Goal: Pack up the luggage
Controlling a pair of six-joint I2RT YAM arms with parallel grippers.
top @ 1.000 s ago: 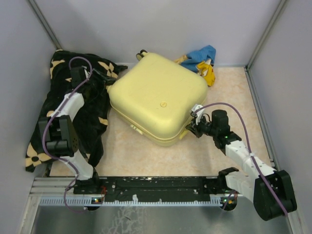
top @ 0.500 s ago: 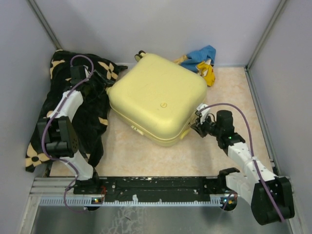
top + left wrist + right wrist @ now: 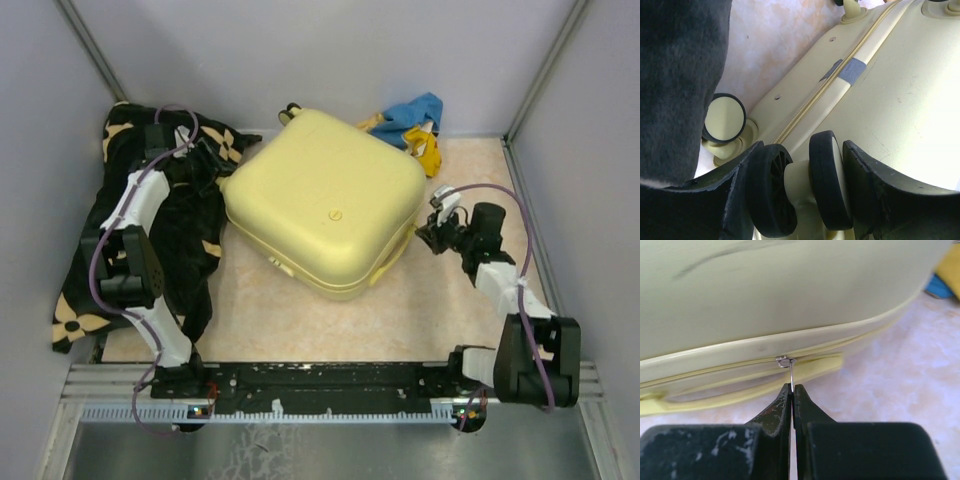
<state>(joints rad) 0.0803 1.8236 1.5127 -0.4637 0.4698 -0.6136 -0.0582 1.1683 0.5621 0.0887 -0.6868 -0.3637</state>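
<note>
The luggage [image 3: 325,205], a pale-yellow hard-shell suitcase, lies shut and flat in the middle of the table. My left gripper [image 3: 215,160] is at its far left corner. In the left wrist view, that gripper [image 3: 802,150] has its fingers pressed on both sides of a black twin wheel [image 3: 827,175]. My right gripper [image 3: 432,225] is at the suitcase's right side. The right wrist view shows this gripper [image 3: 792,387] shut on the thin metal zipper pull [image 3: 789,371], which hangs from the zip line on the luggage [image 3: 790,300].
A black blanket with tan flowers [image 3: 130,230] lies heaped at the left, under my left arm. Blue and yellow cloth [image 3: 415,120] sits behind the suitcase at the back right. A second wheel [image 3: 725,117] stands beside the gripped one. Grey walls close in three sides.
My right gripper has travelled right and away along the suitcase's edge, keeping hold of the zipper pull. The left gripper has stayed nearly in place at the wheel.
</note>
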